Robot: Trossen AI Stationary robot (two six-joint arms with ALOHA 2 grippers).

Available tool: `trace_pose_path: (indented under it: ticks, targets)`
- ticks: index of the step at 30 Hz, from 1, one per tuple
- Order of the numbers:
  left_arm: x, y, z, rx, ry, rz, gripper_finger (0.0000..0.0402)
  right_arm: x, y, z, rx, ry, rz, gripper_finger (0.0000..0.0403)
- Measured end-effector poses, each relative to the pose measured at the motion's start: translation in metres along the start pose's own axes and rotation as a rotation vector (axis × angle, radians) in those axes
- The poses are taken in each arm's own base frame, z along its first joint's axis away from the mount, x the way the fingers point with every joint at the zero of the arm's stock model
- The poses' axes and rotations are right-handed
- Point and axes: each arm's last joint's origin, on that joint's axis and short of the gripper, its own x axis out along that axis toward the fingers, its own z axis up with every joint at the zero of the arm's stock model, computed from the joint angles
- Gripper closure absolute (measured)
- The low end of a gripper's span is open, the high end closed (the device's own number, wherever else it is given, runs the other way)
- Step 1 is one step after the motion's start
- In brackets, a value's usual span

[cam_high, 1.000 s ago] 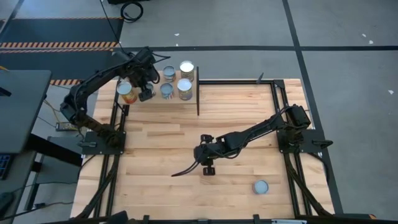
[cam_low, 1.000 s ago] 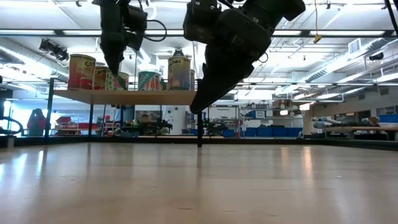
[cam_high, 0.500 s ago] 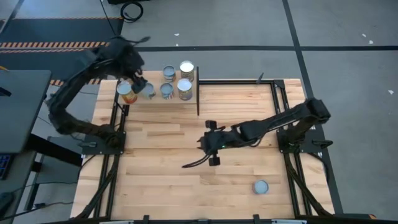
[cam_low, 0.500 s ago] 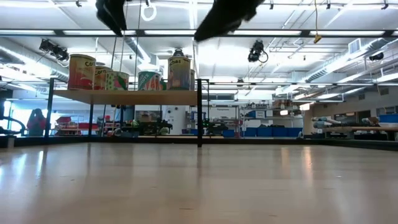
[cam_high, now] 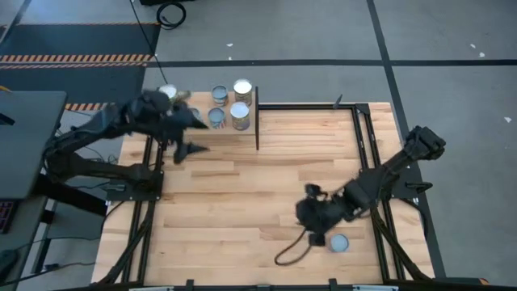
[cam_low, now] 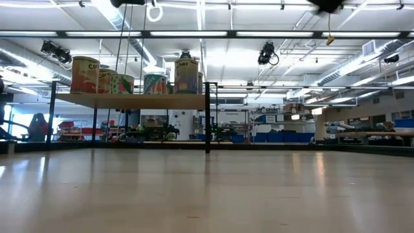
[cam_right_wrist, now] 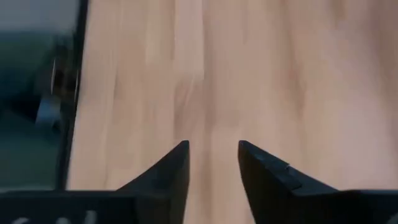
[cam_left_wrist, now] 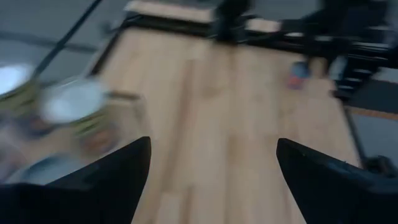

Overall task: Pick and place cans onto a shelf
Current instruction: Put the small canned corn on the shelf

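Observation:
Several cans [cam_low: 155, 83] stand upright on the shelf [cam_low: 142, 100] at the table's far left; they also show in the high view [cam_high: 240, 115]. One blue-labelled can [cam_high: 338, 242] stands on the table near the front right. My left gripper [cam_high: 192, 139] hovers just in front of the shelf, open wide and empty, with blurred cans [cam_left_wrist: 68, 102] to one side of its fingers. My right gripper [cam_high: 317, 234] is close beside the lone can on its left, open with a narrow gap [cam_right_wrist: 211, 155] and empty over bare wood.
The shelf's black upright edge [cam_high: 257, 125] stands at its right end. Black frame rails run along the table's left [cam_high: 149, 202] and right [cam_high: 380, 226] sides. A dark cable [cam_high: 289, 252] loops below my right gripper. The lone can also shows far off in the left wrist view [cam_left_wrist: 300, 73].
My left gripper has risen from among the cans on the shelf, out of the low view, and drawn back toward the table's near edge. My right gripper has risen out of the low view and swung from the table's middle toward the near right, to the lone can.

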Motion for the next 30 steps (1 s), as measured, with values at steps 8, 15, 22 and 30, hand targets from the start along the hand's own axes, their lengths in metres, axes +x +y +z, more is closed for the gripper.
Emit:
trace_pose_path:
  ticks: [8, 15, 22, 30]
  targets:
    - [0.056, -0.052, -0.025, 0.041, -0.096, -0.165, 0.0049, -0.001, 0.044, -0.053, 0.149, 0.359, 0.060, 0.0135]
    - [0.084, -0.088, -0.067, -0.036, -0.058, -0.189, 0.0049, 0.004, 0.074, -0.090, -0.015, 0.495, 0.040, 0.0021]
    - [0.105, -0.107, -0.106, -0.133, -0.099, -0.202, 0.0049, 0.025, 0.080, -0.108, -0.189, 0.596, -0.031, 0.0006]
    - [0.106, -0.112, -0.115, -0.157, -0.115, -0.180, 0.0049, 0.045, 0.084, -0.118, -0.273, 0.683, -0.034, 0.0004]
